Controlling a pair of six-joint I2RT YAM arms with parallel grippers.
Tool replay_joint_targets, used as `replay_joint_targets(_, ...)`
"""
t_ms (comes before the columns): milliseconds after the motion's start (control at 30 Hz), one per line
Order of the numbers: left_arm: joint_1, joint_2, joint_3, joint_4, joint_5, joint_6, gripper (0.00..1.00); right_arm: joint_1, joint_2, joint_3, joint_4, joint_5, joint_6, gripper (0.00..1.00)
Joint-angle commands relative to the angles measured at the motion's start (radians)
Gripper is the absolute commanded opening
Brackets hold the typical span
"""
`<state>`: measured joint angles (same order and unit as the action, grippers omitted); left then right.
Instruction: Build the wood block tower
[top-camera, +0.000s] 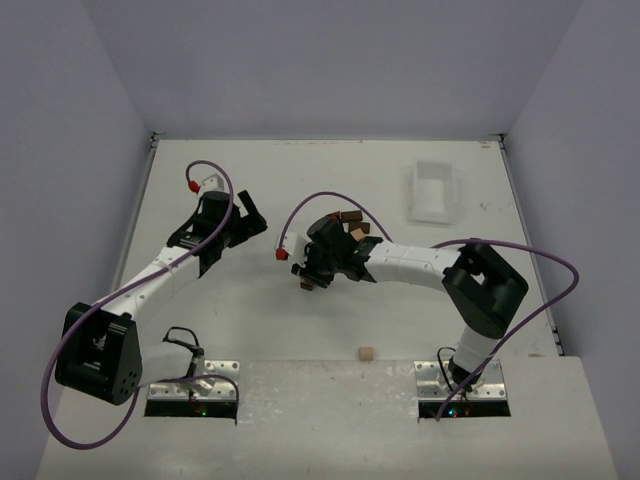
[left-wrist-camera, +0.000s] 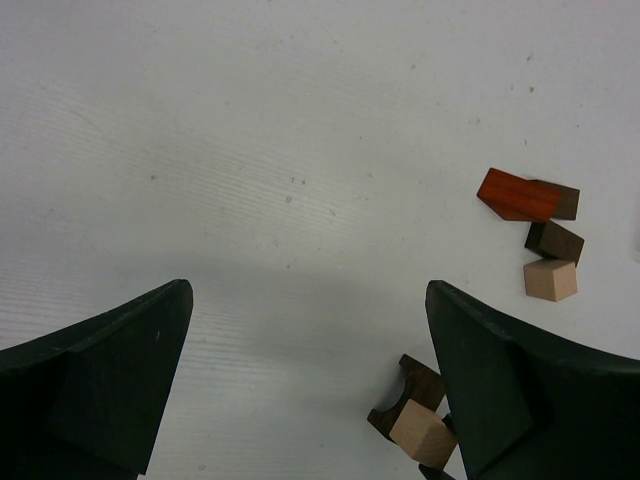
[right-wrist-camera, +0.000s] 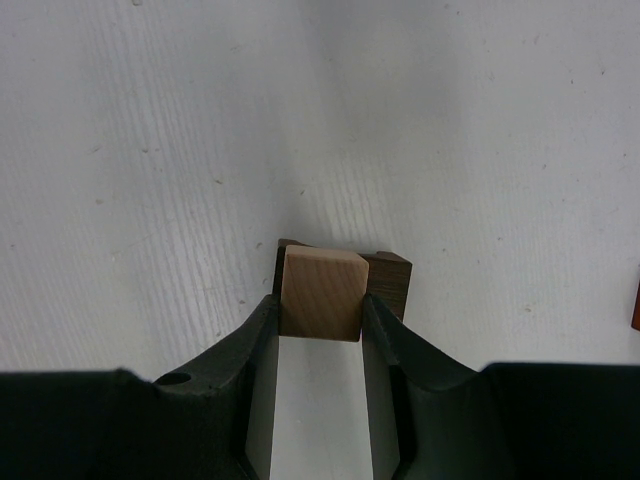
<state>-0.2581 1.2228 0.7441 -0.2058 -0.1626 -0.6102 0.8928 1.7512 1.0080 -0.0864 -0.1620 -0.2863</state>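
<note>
One tan cube (right-wrist-camera: 320, 293) sits clamped in the right gripper (right-wrist-camera: 320, 318), lined up with the dark block (right-wrist-camera: 392, 280), apparently for stacking, while the left gripper (left-wrist-camera: 308, 325) hangs wide apart.

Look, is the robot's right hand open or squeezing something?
Shut on the tan block. The right hand has a finger pressed on each side of it.
</note>
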Motion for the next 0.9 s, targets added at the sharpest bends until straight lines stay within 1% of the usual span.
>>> replay_joint_targets(0, 0.008, -0.026, -0.003, 0.042, 0.009, 0.009, 1.00, 0.011, -0.029, -0.002, 0.028, -0.019, 0.010, 0.31)
replay_joint_targets(600, 0.008, -0.026, -0.005, 0.042, 0.014, 0.012, 1.00, 0.015, -0.038, -0.016, 0.027, -0.016, 0.015, 0.32)
replay_joint_targets(733, 0.008, -0.026, -0.003, 0.043, 0.017, 0.012, 1.00, 0.015, -0.041, -0.016, 0.027, -0.015, 0.015, 0.36)
replay_joint_targets(867, 0.008, -0.026, -0.005, 0.046, 0.017, 0.012, 1.00, 0.016, -0.038, -0.010, 0.018, -0.014, 0.017, 0.43)
